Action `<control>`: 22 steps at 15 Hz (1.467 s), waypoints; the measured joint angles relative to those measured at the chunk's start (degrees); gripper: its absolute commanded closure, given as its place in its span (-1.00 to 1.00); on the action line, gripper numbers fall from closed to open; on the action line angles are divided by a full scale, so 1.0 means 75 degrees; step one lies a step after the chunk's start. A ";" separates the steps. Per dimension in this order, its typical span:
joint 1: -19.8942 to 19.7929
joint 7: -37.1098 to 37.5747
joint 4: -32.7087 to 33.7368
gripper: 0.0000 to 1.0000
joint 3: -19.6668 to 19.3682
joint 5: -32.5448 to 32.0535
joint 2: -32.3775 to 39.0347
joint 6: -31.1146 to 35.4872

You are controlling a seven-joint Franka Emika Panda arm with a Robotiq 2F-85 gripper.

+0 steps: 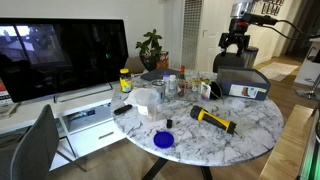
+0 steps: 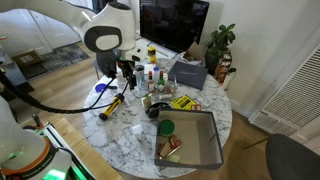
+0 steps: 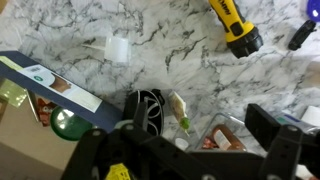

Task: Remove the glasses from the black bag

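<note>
The gripper [image 1: 235, 44] hangs at the upper right of an exterior view, above the dark grey shoebox [image 1: 242, 82] in the frame. The shoebox sits at the table's [image 1: 255, 122] right edge. In the wrist view the jaws are spread wide and hold nothing.

A: How many torches are on there?
B: One yellow-and-black torch [image 1: 212, 120], and one dark grey shoebox [image 1: 240, 82].
A: Plants? Screens?
B: One potted plant [image 1: 151, 45], one dark screen [image 1: 62, 58], and one round marble table [image 1: 255, 135].
A: And the bottles [image 1: 175, 85]?
B: They're clustered mid-table, too small to count. There's also one round blue lid [image 1: 163, 139].
</note>
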 measured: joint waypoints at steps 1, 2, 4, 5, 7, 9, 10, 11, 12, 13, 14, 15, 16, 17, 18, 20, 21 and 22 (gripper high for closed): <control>-0.0052 0.0407 0.0004 -1.00 0.0051 -0.0102 0.0277 0.0179; -0.0089 0.0807 0.0023 -1.00 0.0090 -0.0197 0.0540 0.0324; -0.0082 0.0871 0.0078 -1.00 0.0102 -0.0225 0.0759 0.0385; -0.0082 0.0868 0.0099 -1.00 0.0102 -0.0225 0.0740 0.0386; -0.0082 0.0866 0.0112 -1.00 0.0102 -0.0224 0.0679 0.0385; -0.0082 0.0866 0.0119 -1.00 0.0102 -0.0225 0.0661 0.0385; -0.0083 0.0885 0.0149 -1.00 0.0101 -0.0225 0.0686 0.0387; -0.0088 0.0912 0.0208 -1.00 0.0094 -0.0219 0.0752 0.0405; -0.0093 0.0934 0.0281 -1.00 0.0076 -0.0176 0.0857 0.0460; -0.0105 0.0972 0.0376 -1.00 0.0056 -0.0161 0.1010 0.0551; -0.0111 0.1003 0.0458 -0.94 0.0030 -0.0155 0.1187 0.0709; -0.0115 0.1029 0.0556 -0.78 0.0003 -0.0146 0.1394 0.0887; -0.0119 0.1058 0.0653 -0.48 -0.0023 -0.0134 0.1616 0.1048; -0.0120 0.1071 0.0764 -0.41 -0.0048 -0.0099 0.1848 0.1179; -0.0121 0.1073 0.0865 -0.26 -0.0075 -0.0054 0.2082 0.1327; -0.0124 0.1073 0.1067 0.08 -0.0129 0.0099 0.2541 0.1634; -0.0127 0.1069 0.1169 0.21 -0.0155 0.0179 0.2767 0.1786; -0.0130 0.1050 0.1252 0.40 -0.0170 0.0272 0.2969 0.1924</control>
